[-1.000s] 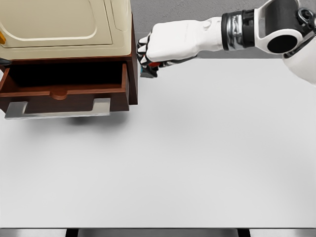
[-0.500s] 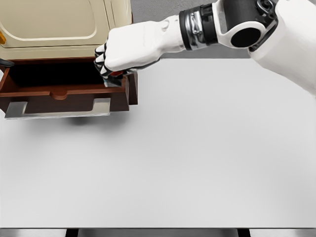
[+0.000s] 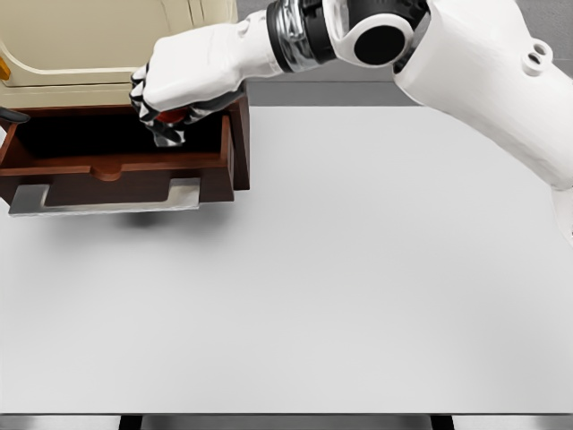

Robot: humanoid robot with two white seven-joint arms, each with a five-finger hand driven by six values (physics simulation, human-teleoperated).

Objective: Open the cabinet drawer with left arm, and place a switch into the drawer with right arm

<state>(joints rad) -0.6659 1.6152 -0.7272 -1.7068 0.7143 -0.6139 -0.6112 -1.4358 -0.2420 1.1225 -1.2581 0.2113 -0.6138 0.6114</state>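
The switch (image 3: 170, 116), a small part showing red and grey between curled fingers, is held in the right hand (image 3: 183, 85) of a simulated humanoid robot, poised over the open cavity of the drawer (image 3: 116, 166) of a brown cabinet (image 3: 240, 143) at the far left corner of a white table (image 3: 358, 269). The drawer stands pulled out toward the camera, its silver handle (image 3: 103, 199) facing front, and its dark interior lies directly below and slightly left of the closed fist. The right arm reaches in from the upper right across the cabinet's right wall (of the left hand only a dark fingertip shows, at the left edge of the picture). The switch is too hidden by the fingers to tell its long axis. Judging from this, what remains is a short descent and a release inside the drawer walls; the near right wall looks the likeliest thing to clip.
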